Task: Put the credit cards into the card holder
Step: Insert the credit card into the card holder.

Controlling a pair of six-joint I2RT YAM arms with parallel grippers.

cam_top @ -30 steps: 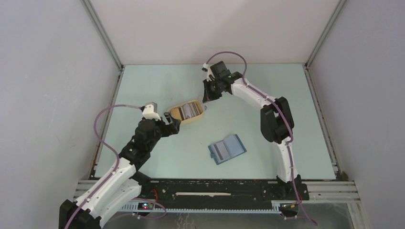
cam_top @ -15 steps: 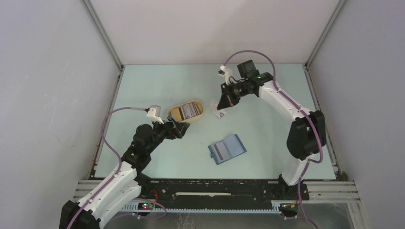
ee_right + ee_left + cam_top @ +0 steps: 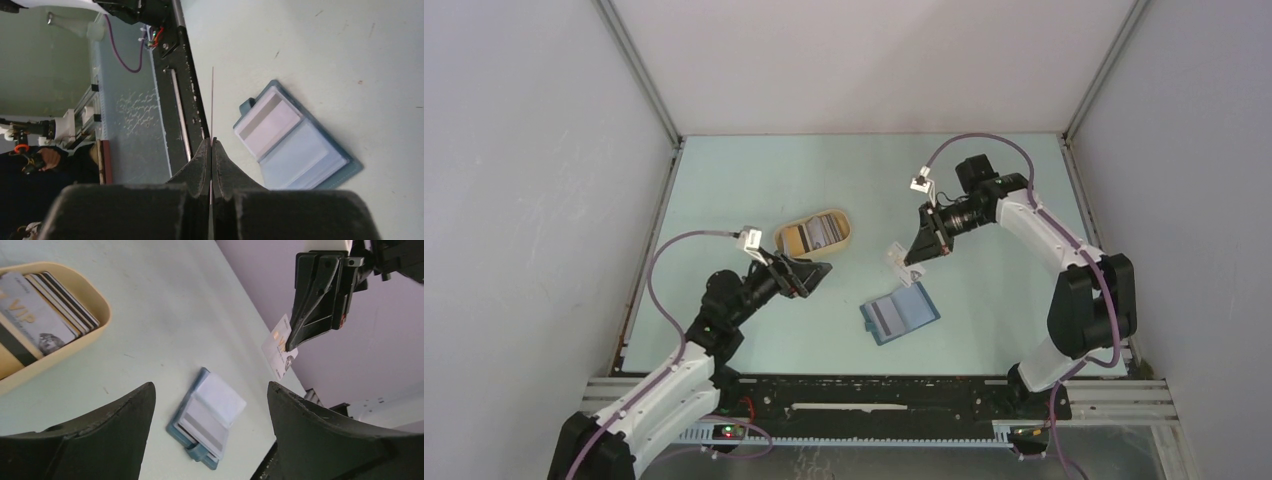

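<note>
Right gripper [image 3: 916, 252] pinches credit card [image 3: 895, 254] by its edge, could pivot, miss card holder [image 3: 900, 312] slot lower centre; left gripper [image 3: 814, 273] spread.

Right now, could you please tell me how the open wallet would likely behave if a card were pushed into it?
The wallet lies flat and free on the smooth table, so it would probably slide. It looks thin, so likely light. Its fold suggests one half may lift.
</note>
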